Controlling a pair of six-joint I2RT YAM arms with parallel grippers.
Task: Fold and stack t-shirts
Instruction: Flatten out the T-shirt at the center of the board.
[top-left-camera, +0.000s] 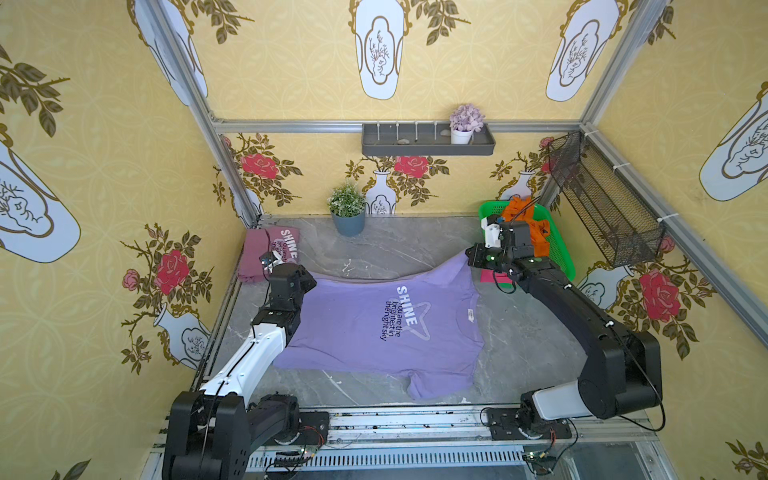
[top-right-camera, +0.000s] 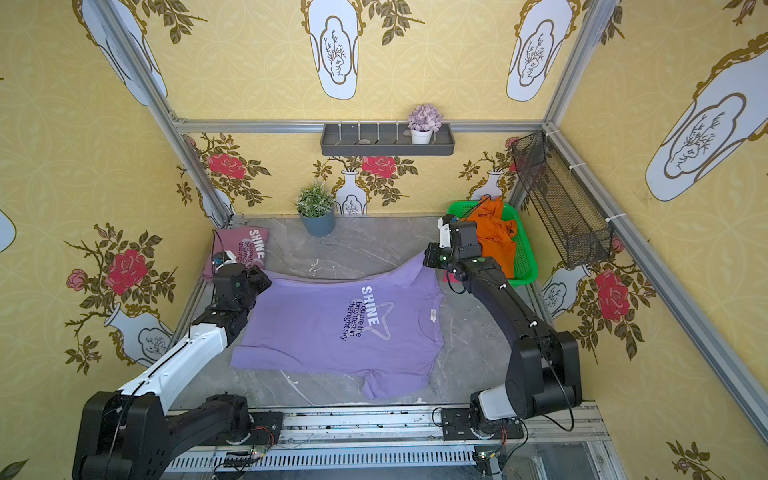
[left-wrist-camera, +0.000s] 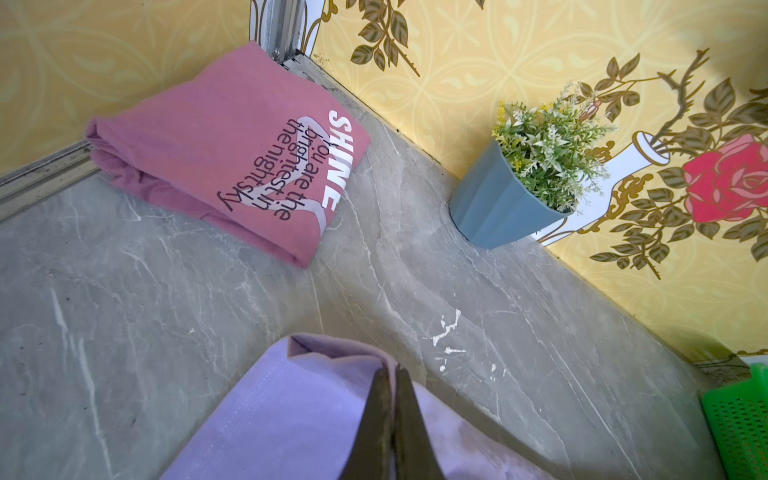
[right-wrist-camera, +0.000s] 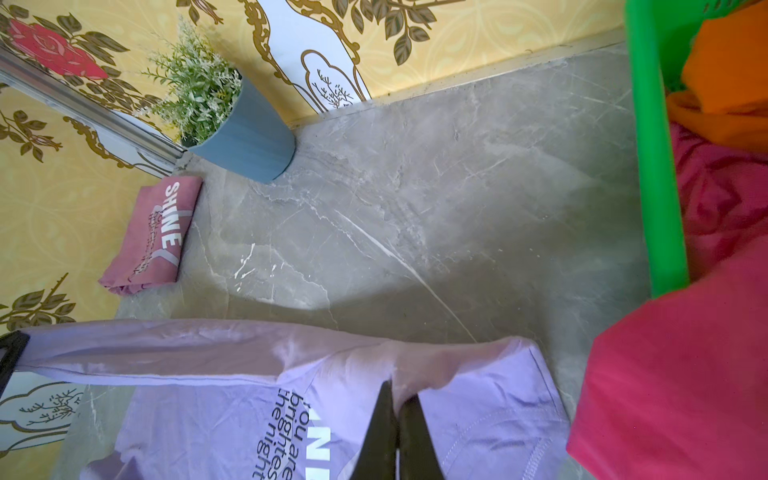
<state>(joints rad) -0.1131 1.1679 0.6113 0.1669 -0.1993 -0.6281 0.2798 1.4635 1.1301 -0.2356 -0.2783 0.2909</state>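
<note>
Left gripper (left-wrist-camera: 390, 368): jaws pressed together on the far hem corner of the lavender t-shirt (top-left-camera: 365, 332), with a fold of cloth nipped between the fingers.
Right gripper (right-wrist-camera: 401, 392): jaws likewise pressed together, pinching the same shirt at its far shoulder, next to the sleeve.
Lavender t-shirt: lay spread print-up in the middle of the table (top-left-camera: 395, 245), hem toward the left arm and collar toward the right arm.
Far edge: raised off the marble between the two grippers and sagging in a shallow curve.
Near edge: flat on the table, with the near sleeve (top-left-camera: 436, 386) reaching toward the front rail.
Open room: bare marble from the lifted far edge to the back wall, broken only by the potted plant (top-left-camera: 348, 214) against that wall. More bare marble lay between the collar and the right arm.
Mauve t-shirt (top-left-camera: 259, 253): folded, print up, tucked into the far left corner just beyond the left gripper.
Green basket (top-left-camera: 565, 257): sat in the far right corner, close behind the right gripper.
Basket contents: orange t-shirt (top-left-camera: 536, 232) heaped on top, and magenta t-shirt (right-wrist-camera: 685, 374) under it, spilling over the rim onto the table.
</note>
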